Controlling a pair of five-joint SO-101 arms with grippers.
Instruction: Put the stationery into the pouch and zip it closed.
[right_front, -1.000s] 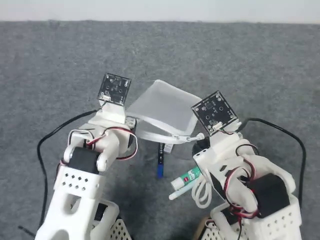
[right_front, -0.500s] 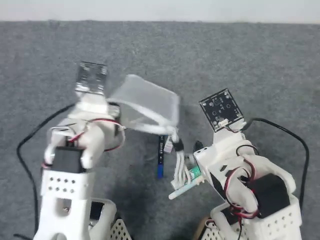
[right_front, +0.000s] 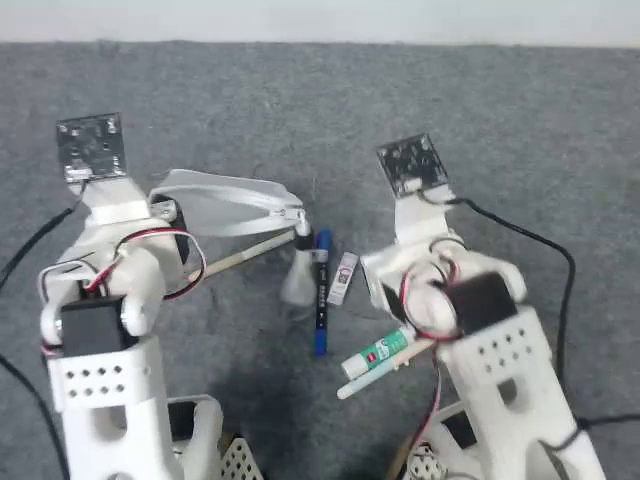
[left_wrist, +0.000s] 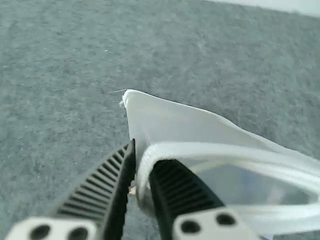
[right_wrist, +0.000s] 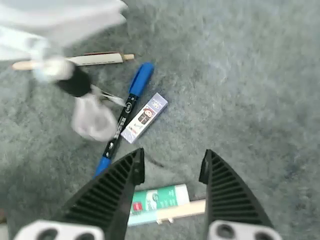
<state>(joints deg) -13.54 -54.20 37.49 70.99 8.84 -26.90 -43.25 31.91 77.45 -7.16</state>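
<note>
The translucent white pouch (right_front: 235, 195) hangs off the carpet, its rim (left_wrist: 150, 155) pinched by my left gripper (left_wrist: 142, 175), which is shut on it. The zipper end (right_front: 296, 215) and a white strap (right_front: 298, 280) dangle from the pouch over the stationery. On the carpet lie a blue pen (right_front: 321, 290), a small eraser box (right_front: 343, 278), a green-and-white tube (right_front: 378, 354) and a pale stick pen (right_front: 240, 258). My right gripper (right_wrist: 172, 185) stands part open well above the carpet, with the blue pen (right_wrist: 122, 122) and the eraser box (right_wrist: 145, 116) beyond the tube.
Grey carpet covers the whole table, with bare room at the far side and to the right. Black cables (right_front: 545, 250) trail from both arms. White arm bases (right_front: 130, 400) stand along the near edge.
My left arm swung left and carried the pouch with it. The pouch's zipper end came away from my right gripper, which now stands part open over the stationery. The pens and eraser box are uncovered.
</note>
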